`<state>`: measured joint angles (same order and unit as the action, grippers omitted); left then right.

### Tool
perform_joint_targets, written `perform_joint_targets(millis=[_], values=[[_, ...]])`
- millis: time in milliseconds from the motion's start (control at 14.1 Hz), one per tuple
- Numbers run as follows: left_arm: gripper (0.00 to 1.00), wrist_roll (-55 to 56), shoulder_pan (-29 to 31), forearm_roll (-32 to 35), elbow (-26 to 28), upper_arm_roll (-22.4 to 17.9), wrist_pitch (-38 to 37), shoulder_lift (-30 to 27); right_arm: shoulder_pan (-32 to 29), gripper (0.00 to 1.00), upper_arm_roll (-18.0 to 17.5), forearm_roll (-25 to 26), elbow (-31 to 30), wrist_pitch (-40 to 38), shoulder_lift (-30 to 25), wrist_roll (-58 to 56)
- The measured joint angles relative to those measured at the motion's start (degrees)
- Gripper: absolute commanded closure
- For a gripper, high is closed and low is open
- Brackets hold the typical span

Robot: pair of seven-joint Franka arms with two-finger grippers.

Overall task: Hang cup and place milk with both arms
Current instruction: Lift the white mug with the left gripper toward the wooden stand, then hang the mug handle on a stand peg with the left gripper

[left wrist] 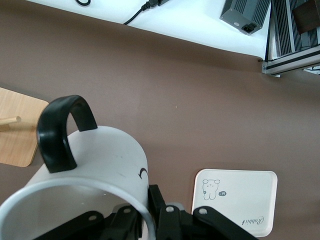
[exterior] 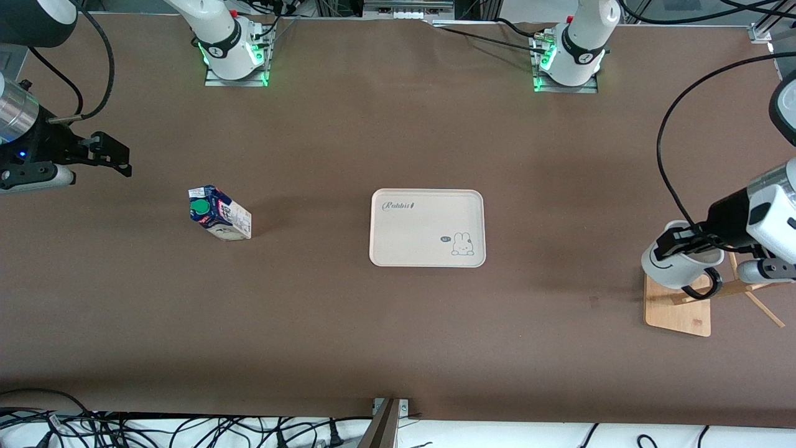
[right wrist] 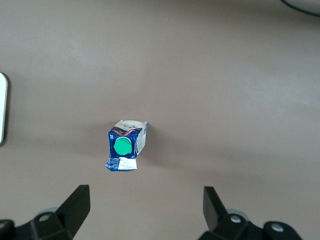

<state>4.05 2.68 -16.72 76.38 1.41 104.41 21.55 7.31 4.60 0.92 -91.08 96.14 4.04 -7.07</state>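
My left gripper [exterior: 675,241] is shut on the rim of the white cup [exterior: 671,269], one finger inside and one outside. It holds the cup over the wooden rack [exterior: 678,314] at the left arm's end of the table. The cup's black handle [exterior: 706,287] is close to a rack peg; I cannot tell whether it is round the peg. In the left wrist view the cup [left wrist: 105,155] fills the space by my left gripper [left wrist: 145,210]. The milk carton [exterior: 219,213] stands on the table toward the right arm's end. My right gripper [exterior: 115,155] is open, up in the air beside it. In the right wrist view the carton [right wrist: 125,145] shows off the open right gripper [right wrist: 145,197].
A cream tray [exterior: 427,228] with a rabbit print lies at the middle of the table; it also shows in the left wrist view [left wrist: 250,210]. The rack's flat base [left wrist: 17,130] and a peg [left wrist: 10,120] show beside the cup. Cables run along the table's near edge.
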Motion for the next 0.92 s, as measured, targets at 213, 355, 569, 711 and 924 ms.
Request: perform_joint_targets(millis=[213, 355, 569, 711, 924], values=[[1.0, -1.32, 2.38, -1.19, -0.68, -0.02, 0.0, 1.8, -0.01, 0.0, -0.03, 0.0, 0.0, 0.01, 0.0, 0.0], [1.0, -3.48, 3.53, -1.39, -1.02, -0.01, 0.0, 2.36, -0.01, 0.0, -0.05, 0.0, 0.0, 0.01, -0.01, 0.0], [1.0, -6.71, 5.73, -2.94, -1.11, -0.02, -0.01, 2.51, -0.02, 0.0, -0.06, 0.0, 0.0, 0.01, -0.01, 0.0], [1.0, -8.63, 7.19, -4.51, -1.11, -0.01, -0.01, 2.96, -0.02, 0.0, -0.06, 0.0, 0.0, 0.03, -0.01, 0.0], [1.0, -9.16, 8.17, -5.64, -1.11, -0.01, -0.1, 3.6, -0.02, 0.0, -0.07, 0.0, 0.0, 0.05, -0.01, 0.0]])
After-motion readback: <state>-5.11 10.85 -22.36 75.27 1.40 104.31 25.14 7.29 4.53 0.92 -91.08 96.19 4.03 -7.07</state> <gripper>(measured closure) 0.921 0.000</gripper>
